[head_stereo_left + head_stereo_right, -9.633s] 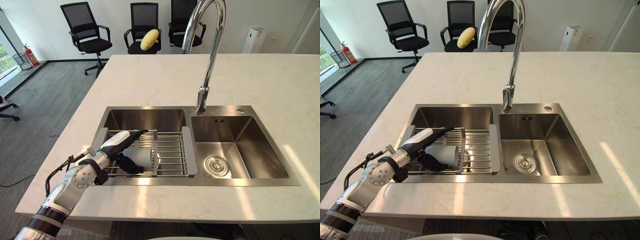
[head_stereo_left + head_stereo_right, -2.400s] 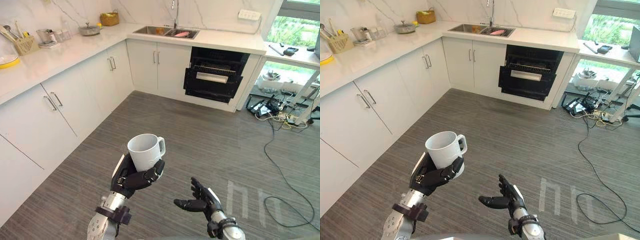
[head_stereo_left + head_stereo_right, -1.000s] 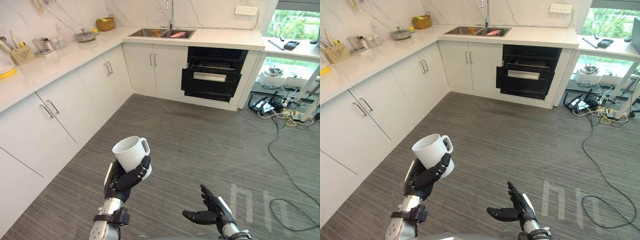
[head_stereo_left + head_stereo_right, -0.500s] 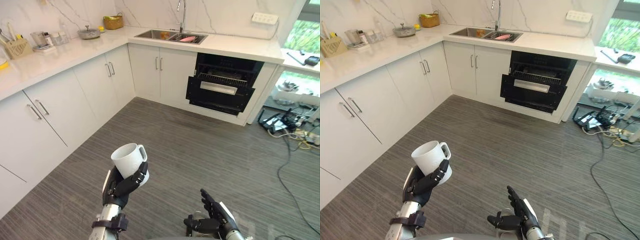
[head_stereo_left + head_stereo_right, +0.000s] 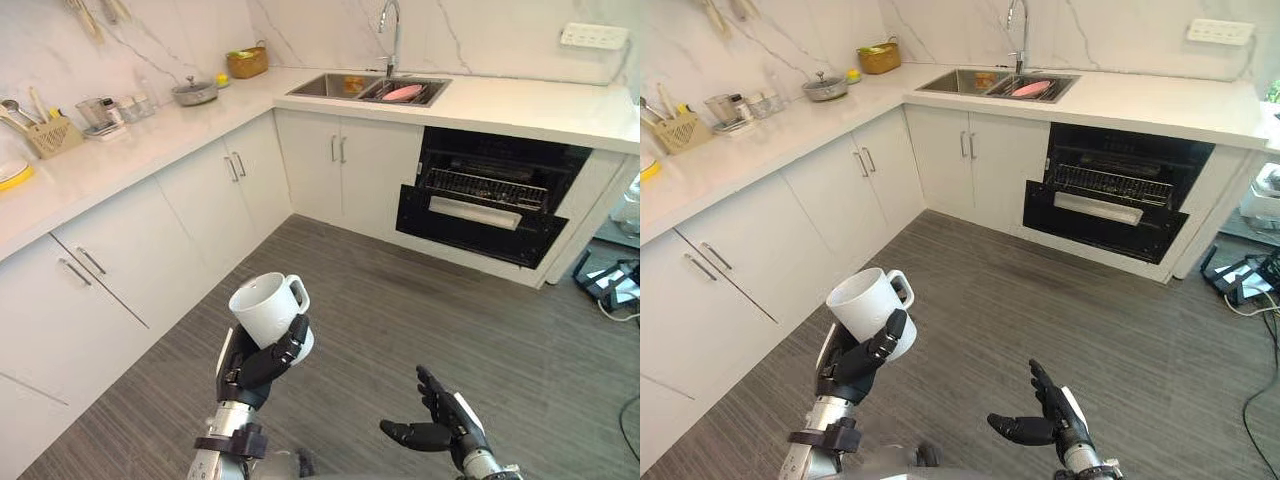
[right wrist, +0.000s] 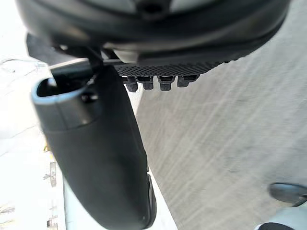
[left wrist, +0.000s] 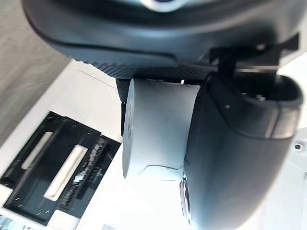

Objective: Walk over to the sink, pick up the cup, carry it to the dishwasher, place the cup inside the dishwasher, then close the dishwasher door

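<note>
A white cup (image 5: 270,308) with a handle stands upright in my left hand (image 5: 248,367), whose dark fingers and thumb curl round its lower body; the left wrist view shows the cup (image 7: 158,129) pressed against the palm. My right hand (image 5: 440,430) hovers low at the right with its fingers straight and nothing in it. Across the grey floor, the dishwasher (image 5: 495,190) sits under the counter, its dark door (image 5: 480,225) partly open and a wire rack (image 5: 472,188) showing inside. The sink (image 5: 375,88) with a tall tap lies in the counter to its left.
White cabinets (image 5: 200,215) run along the left wall and round the corner under a marble counter (image 5: 130,140) that bears a pot, a basket and utensil holders. Grey plank floor (image 5: 400,310) stretches between me and the dishwasher. Cables and boxes (image 5: 612,285) lie at the far right.
The camera has come closer to the cabinets and dishwasher. The cup stays in my left hand, and the right hand still hangs open.
</note>
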